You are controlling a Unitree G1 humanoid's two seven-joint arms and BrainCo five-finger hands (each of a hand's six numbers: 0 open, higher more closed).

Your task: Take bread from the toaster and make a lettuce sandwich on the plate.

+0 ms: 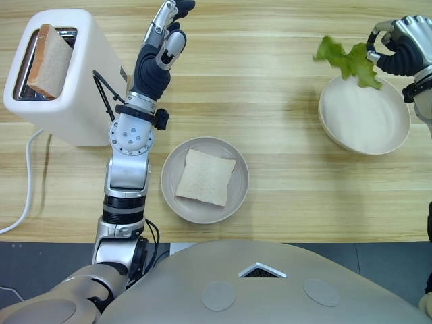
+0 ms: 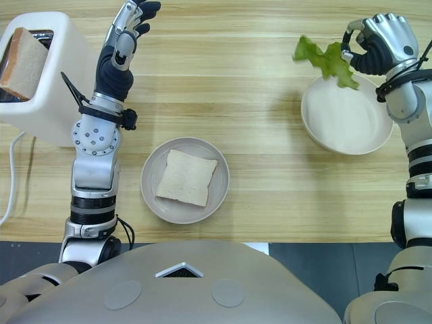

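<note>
Bread slice [image 1: 205, 177] on plate [image 1: 169, 196], nearside-right of left hand [image 1: 158, 61], spread, empty; right hand [image 2: 381, 44] pinching lettuce [image 2: 324, 57] above bowl [image 2: 344, 121].

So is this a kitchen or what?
Likely a kitchen-like test table: a wooden top with a white toaster, a slice of bread on a plate, and lettuce in the right hand.

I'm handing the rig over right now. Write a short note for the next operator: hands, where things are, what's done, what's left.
Left hand: open, holding nothing, raised beside the toaster.
Right hand: shut on the lettuce, held over the far rim of the bowl.
Done: one bread slice lies on the plate.
Left: put the lettuce on that slice, then top it with the second slice, which is sticking out of the toaster.
</note>
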